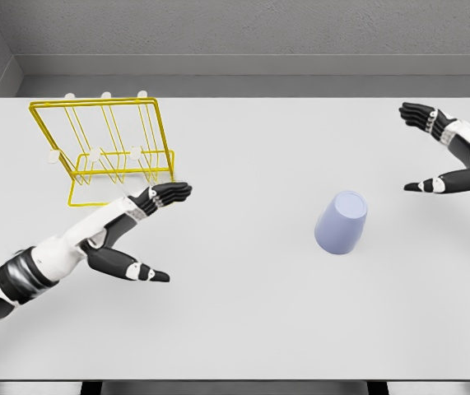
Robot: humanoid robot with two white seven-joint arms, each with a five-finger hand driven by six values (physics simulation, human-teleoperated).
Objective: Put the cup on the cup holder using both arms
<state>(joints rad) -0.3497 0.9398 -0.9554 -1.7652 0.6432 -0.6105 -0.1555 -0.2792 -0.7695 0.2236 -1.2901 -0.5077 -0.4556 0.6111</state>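
Counter [243, 329]: white, flat top, filling most of the head view; grey wall behind its far edge.

Cup [341, 223]: pale lavender-blue, plain, no handle visible. Stands upside down on the counter, base uppermost, wider mouth against the surface, leaning slightly in the view. Position right of centre, roughly midway between the near and far edges. Nothing touches it.

Cup holder [107, 148]: yellow wire rack with a rectangular base frame and a tilted upright frame of thin rods; small white tips on several prongs. Sits in the far left corner area of the counter, well apart from the cup. No cup on it.

Left hand [140, 230]: black fingers with white segments, on a white-and-black forearm entering from the lower left. Fingers extended and held together, pointing toward the far right, thumb spread away below; holds nothing. The fingertips lie just in front of the cup holder's near right corner; whether they touch it cannot be told.

Right hand [449, 152]: enters from the right edge near the far right corner. Fingers stretched leftward, thumb set wide apart below them; holds nothing. It sits to the right of the cup and beyond it, clear of the cup.
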